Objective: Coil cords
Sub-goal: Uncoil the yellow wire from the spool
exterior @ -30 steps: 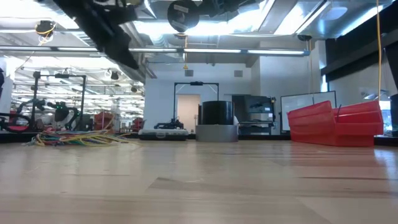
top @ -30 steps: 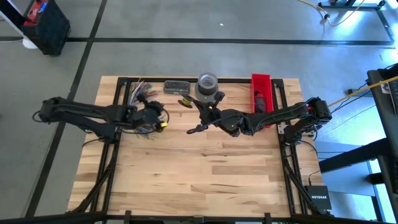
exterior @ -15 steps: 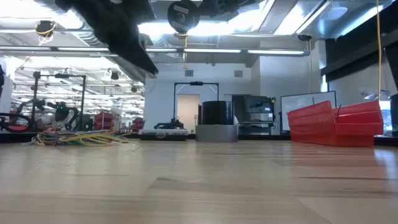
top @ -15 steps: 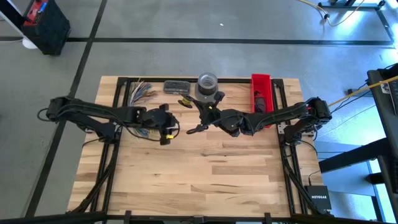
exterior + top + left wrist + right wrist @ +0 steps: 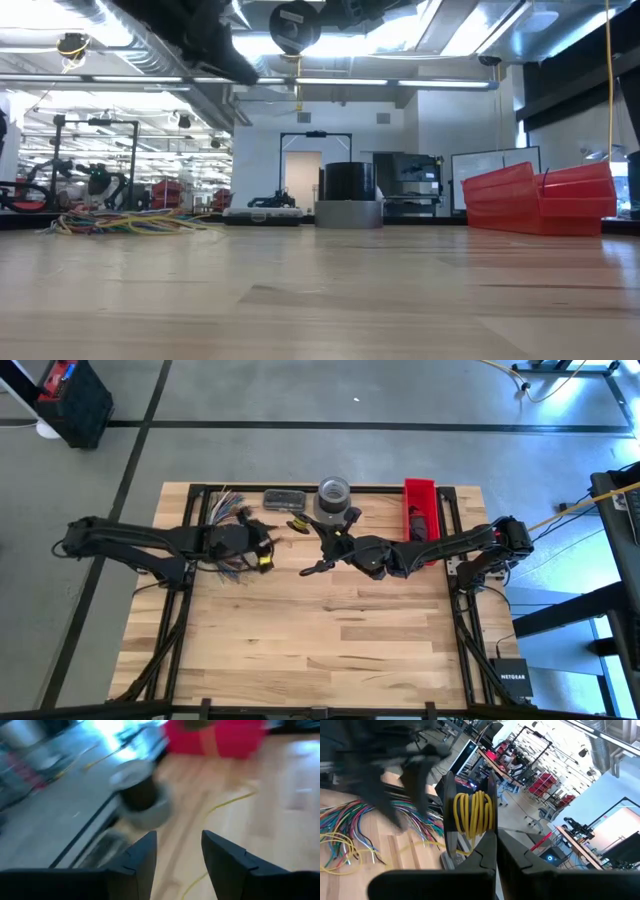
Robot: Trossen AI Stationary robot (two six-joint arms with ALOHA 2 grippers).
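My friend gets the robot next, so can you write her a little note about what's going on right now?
Left gripper: open, empty, above the loose multicoloured thin cords at the wooden table's far left.
Right gripper: shut on a coil of yellow cord, held mid-table near the grey tape roll.
Done so far: one yellow cord is partly wound into a coil.
Left: the red, green, white and yellow cords lie uncoiled. The red plastic bin sits far right.

High view straight down, low view level across table (image 5: 320,300), wrist views close, all sharing tabletop.
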